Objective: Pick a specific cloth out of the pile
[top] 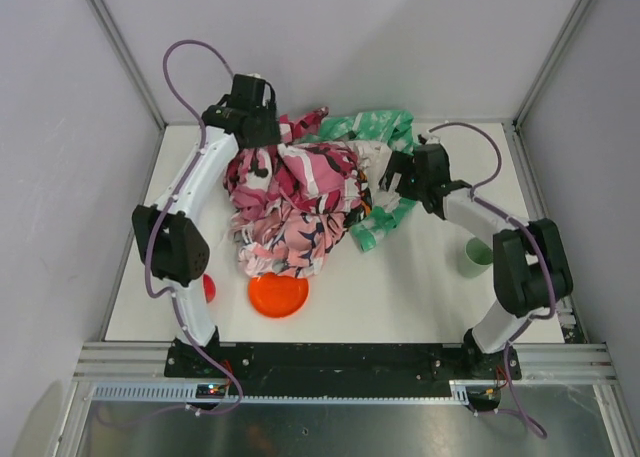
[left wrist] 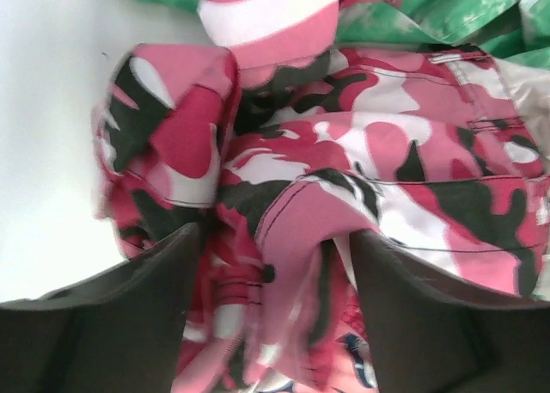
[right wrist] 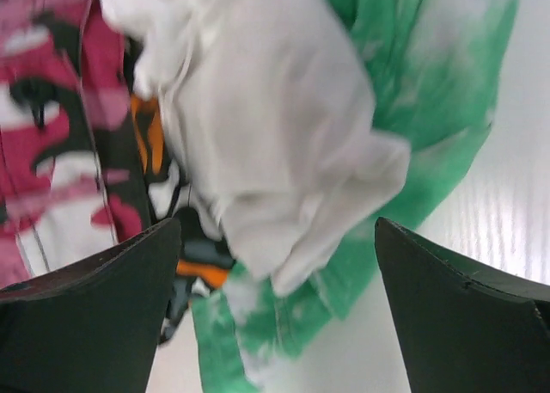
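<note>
The pile is a mound of pink, red, black and white patterned cloth with green white-speckled cloth at its far and right sides. The small plain white cloth lies on the pile's right side, over the green cloth. In the right wrist view the white cloth fills the middle. My right gripper is open just in front of its lower edge, not touching it. My left gripper is at the pile's far left, closed on a bunched fold of pink patterned cloth.
An orange disc and a red ball lie near the pile's front. A pale green cup stands at the right beside the right arm. An orange and black fabric shows under the white cloth. Enclosure walls surround the table.
</note>
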Controlling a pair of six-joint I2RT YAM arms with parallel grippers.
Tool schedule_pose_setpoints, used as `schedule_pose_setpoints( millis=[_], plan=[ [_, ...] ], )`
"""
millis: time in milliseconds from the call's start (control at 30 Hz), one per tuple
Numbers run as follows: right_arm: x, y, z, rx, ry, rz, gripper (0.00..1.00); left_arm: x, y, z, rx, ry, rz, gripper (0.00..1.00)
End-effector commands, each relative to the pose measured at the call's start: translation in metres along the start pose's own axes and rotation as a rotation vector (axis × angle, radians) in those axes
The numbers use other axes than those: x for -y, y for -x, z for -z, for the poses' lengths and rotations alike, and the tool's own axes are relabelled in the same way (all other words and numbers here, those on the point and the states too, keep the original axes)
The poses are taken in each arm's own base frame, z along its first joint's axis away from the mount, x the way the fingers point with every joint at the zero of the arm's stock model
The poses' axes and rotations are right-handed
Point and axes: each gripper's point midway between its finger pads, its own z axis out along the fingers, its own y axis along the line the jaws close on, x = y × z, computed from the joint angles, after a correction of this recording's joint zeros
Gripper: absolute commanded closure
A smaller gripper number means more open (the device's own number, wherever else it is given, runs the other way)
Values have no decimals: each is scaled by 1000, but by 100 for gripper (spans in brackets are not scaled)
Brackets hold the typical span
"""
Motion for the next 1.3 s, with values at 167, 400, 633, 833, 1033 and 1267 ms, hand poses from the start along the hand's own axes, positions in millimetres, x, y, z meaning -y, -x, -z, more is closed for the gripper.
schedule_pose_setpoints(
  millis=[167, 400, 633, 833, 1033, 1267],
  plan=[
    [-3, 60, -56, 79, -18, -52, 1, 13, -4, 41, 12, -123, 64, 1],
    [-43, 22, -110, -111, 12, 89, 3, -6, -29, 98, 74, -69, 123, 0],
    [-92, 47, -102, -51, 43, 193, 74, -24, -98, 116, 11, -39, 160, 0],
    [-136, 157, -9, 250, 6, 332, 100, -32, -126, 122, -19, -54, 168, 0],
    [-177, 271, 135, 588, 58, 370, 100, -37, -128, 133, 12, -67, 175, 0],
    [-156, 368, 279, 982, -91, 379, 100, -39, -135, 132, 7, -68, 174, 0]
  ],
)
